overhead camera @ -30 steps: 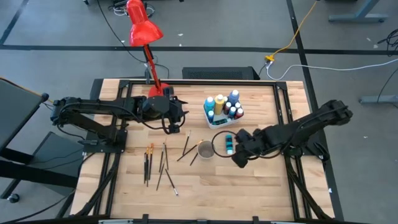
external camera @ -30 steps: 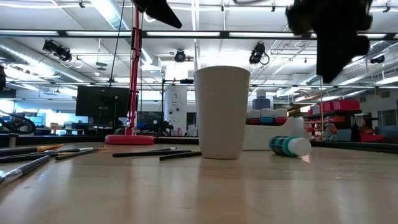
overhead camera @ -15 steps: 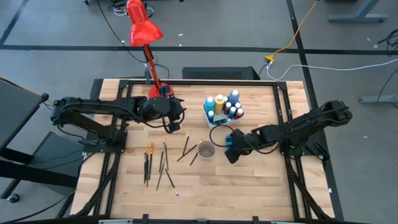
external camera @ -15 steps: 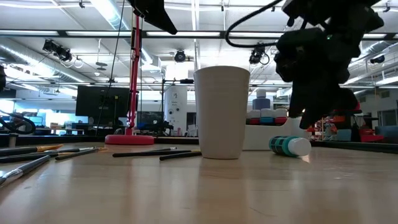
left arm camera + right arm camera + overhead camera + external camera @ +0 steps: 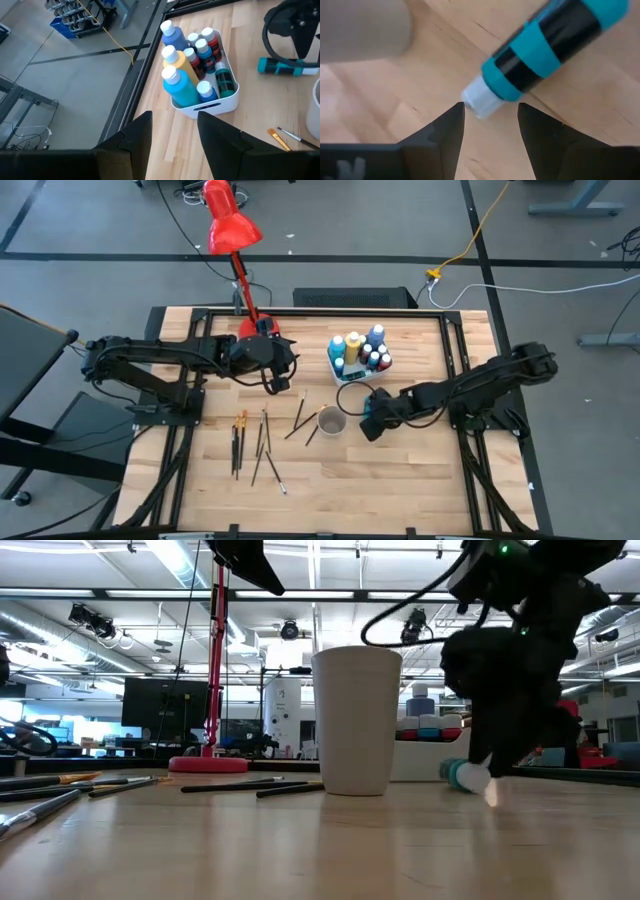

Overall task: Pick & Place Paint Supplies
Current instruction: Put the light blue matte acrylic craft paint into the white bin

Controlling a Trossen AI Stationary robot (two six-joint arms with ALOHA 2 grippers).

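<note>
A teal paint bottle with a black label (image 5: 555,45) lies on its side on the table, its white cap (image 5: 479,101) toward my right gripper. It also shows in the low view (image 5: 463,775). My right gripper (image 5: 368,423) is open and low over the table, with one fingertip on either side of the cap and no contact. A white cup (image 5: 331,421) stands just to its left. My left gripper (image 5: 280,380) is open and empty, up in the air by the red lamp's base (image 5: 252,328). Several brushes (image 5: 255,442) lie flat on the table.
A white bin (image 5: 207,102) at the far middle holds several upright paint bottles in blue, yellow, red and teal. The red desk lamp (image 5: 228,225) stands at the far left. Bare wood lies along the near edge (image 5: 400,480).
My right gripper has come down and moved toward the table's left, onto the lying teal bottle's cap end. Its fingers now stand low at the table. The bottle has turned a little; the cup and my left arm have kept still.
</note>
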